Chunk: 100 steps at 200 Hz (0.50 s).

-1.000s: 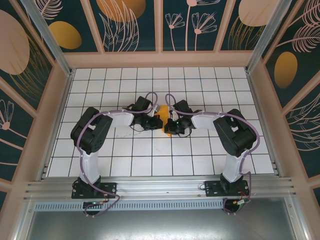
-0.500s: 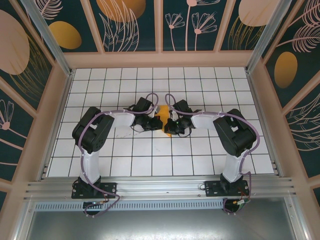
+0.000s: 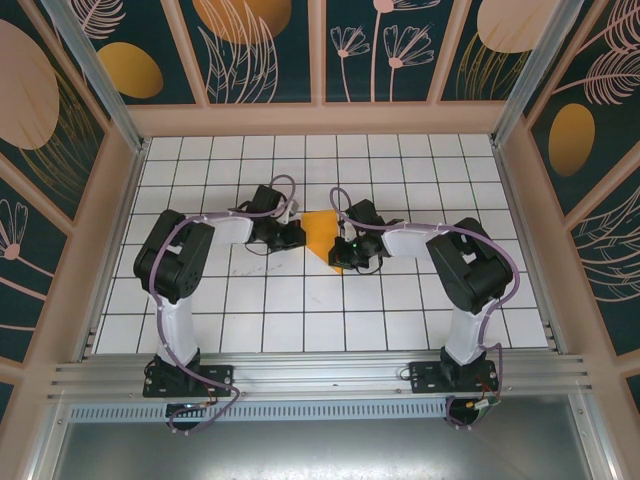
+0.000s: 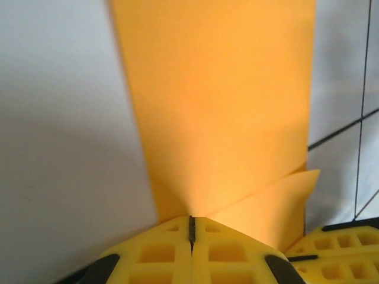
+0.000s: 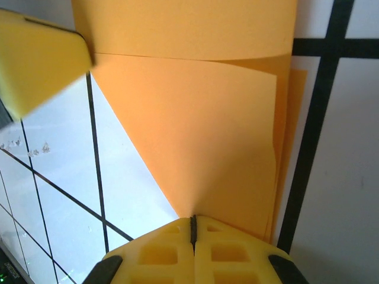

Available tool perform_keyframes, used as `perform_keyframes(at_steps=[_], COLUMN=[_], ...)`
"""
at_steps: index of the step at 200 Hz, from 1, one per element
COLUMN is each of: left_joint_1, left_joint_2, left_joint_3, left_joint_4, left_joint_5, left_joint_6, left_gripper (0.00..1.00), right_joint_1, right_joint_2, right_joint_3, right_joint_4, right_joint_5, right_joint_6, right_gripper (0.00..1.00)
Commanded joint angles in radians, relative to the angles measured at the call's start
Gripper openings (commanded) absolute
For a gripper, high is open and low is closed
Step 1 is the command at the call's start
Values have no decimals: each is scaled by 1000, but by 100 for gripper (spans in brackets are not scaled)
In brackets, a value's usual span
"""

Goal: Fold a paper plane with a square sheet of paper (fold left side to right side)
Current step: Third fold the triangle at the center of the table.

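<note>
Left wrist view puts my left gripper (image 4: 191,228) at 6 o'clock. Its two yellow fingers are pressed flat together, with a corner of the square sheet of paper (image 4: 219,106) nipped in the seam. The sheet fans away from that pinch toward 12 o'clock. I judge that I hold it by the corner so the left flap can be drawn out to the left without the rest sliding.

My right gripper (image 5: 193,228) is likewise closed, clamped on another point of the same sheet. There a folded layer lies over a lower one, whose edge peeks out at 3 o'clock. That grip, I think, anchors the paper while the other side swings. Whether the sheet lies flat or is lifted I cannot tell.

From above, the sheet is an orange wedge near the middle of the white gridded table (image 3: 400,300), with my left gripper at its 9 o'clock and my right at its 5 o'clock. The two grippers sit close, and each one's yellow finger intrudes into the other's wrist view. My right wrist therefore looks like the main obstacle near the fold. The patterned walls (image 3: 400,50) stand well apart, at 12 o'clock and along both sides.
</note>
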Motion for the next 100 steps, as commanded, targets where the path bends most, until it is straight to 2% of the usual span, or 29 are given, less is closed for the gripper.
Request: perform_keyframes(at_steps=[1,41,67,85,100], left_joint_1=[46,50,50,50,50], left_joint_2=[-5,-41,-114,-171,-212], left_joint_3=[2,-11,-18,-36,-64], left_joint_4=[-57,-32,-14,-3,16], left_joint_5=[-148,-110,-71,-56,-45], left_joint_6=[48,44,28,5,-19], left_gripper=[0,1,12,21,31], right_joint_1=[5,11,9,8,1], right_joint_2=[12,4,-43,-104,-161], right_joint_3=[-44,-37,-32,-31,-34], right_joint_4=[-106,-30,82,130,140], right_joint_5=[63,10,-45,-30,20], right_joint_6=[-12,-4,5,-10,-33], right_gripper=[0,0,0,10,23])
